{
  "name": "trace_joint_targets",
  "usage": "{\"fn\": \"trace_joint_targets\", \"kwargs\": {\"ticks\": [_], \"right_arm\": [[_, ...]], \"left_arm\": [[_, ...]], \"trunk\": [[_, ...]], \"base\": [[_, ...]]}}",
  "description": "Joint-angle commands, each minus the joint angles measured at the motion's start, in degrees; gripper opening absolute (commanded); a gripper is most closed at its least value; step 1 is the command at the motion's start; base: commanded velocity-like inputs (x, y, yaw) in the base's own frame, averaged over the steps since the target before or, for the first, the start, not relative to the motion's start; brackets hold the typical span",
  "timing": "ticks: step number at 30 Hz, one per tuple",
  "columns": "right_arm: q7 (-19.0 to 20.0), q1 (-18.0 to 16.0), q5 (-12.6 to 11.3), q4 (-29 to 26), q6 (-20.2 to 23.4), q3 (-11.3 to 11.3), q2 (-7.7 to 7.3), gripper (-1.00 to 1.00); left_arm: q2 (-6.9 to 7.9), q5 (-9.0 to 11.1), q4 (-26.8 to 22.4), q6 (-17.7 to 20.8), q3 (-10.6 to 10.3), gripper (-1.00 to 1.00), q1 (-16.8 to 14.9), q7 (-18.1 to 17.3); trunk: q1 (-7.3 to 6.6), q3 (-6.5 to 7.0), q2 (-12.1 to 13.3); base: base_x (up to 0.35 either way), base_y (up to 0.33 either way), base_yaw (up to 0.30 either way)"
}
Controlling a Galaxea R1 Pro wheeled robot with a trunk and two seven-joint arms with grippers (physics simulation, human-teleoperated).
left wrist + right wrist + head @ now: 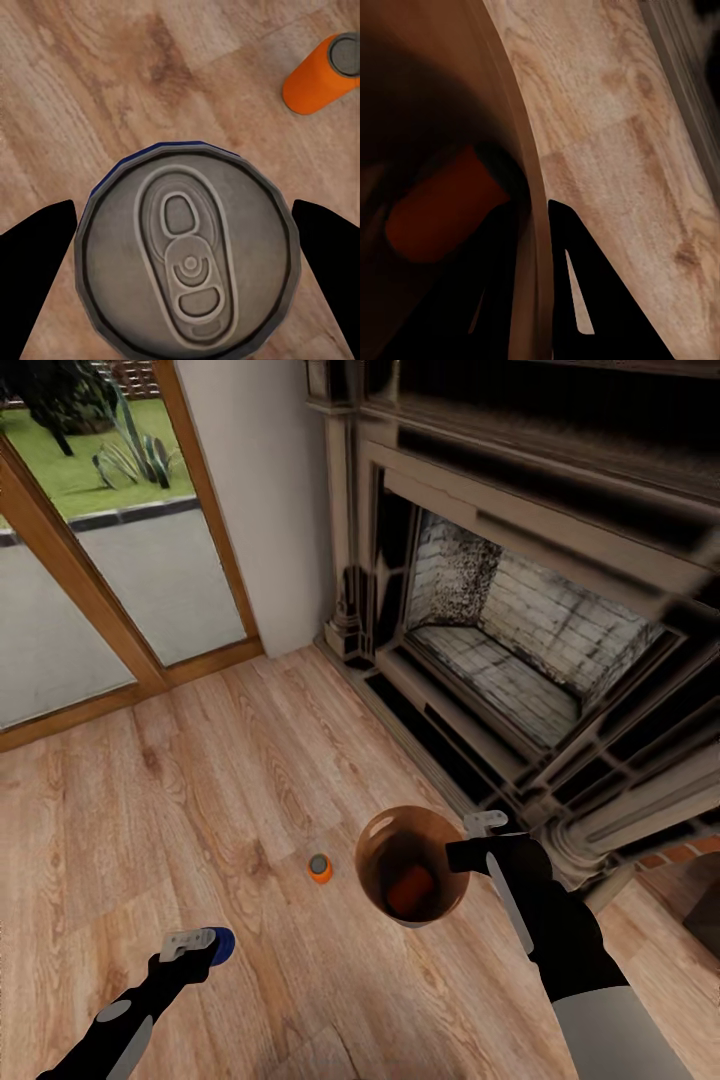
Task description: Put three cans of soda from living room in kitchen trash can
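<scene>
Wood planks with a strong grain cover the floor (230, 780). From the head view, a dark-framed fireplace (520, 630) with a pale, sooty brick interior fills the 1 to 3 o'clock area, and wood-framed glass doors (100, 590) stand at 10 to 11 o'clock, with lawn and spiky plants behind the glass.

At about 5 o'clock the right arm reaches forward, its black forearm angled inward, and the right gripper (470, 852) pinches the rim of the tash can (400, 845): one finger inside the wall, one outside, as the right wrist view shows. The bin is round and tapered, glossy brown inside, and an orange can (446, 202) lies on its side at the bottom.

At 7 o'clock the left arm comes in low, and the left gripper (197, 943) straddles the dark blue can (189, 251), whose silvery top with pull tab faces the wrist camera; the black fingers (34, 255) sit at either side, and contact cannot be judged.

Another orange can (320, 868) stands upright on the planks between the two grippers, just beside the bin. No writing is readable on any can.
</scene>
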Motion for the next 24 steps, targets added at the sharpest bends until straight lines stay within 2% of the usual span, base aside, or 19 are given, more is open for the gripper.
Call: {"fn": "trace_joint_targets", "kwargs": {"ticks": [1,24], "right_arm": [[0.21,-0.01,-0.92,-0.01,0.0,0.01,0.01,-1.0],[0.21,-0.01,-0.92,-0.01,0.0,0.02,0.01,-1.0]], "left_arm": [[-0.03,0.0,0.01,0.0,0.0,-1.0,0.0,-0.03],[0.01,0.0,-0.08,0.0,-0.02,-1.0,0.0,-0.03]], "trunk": [[-0.23,0.19,0.42],[-5.28,4.32,9.64]], "base": [[0.0,0.0,0.0],[0.0,0.0,0.0]]}}
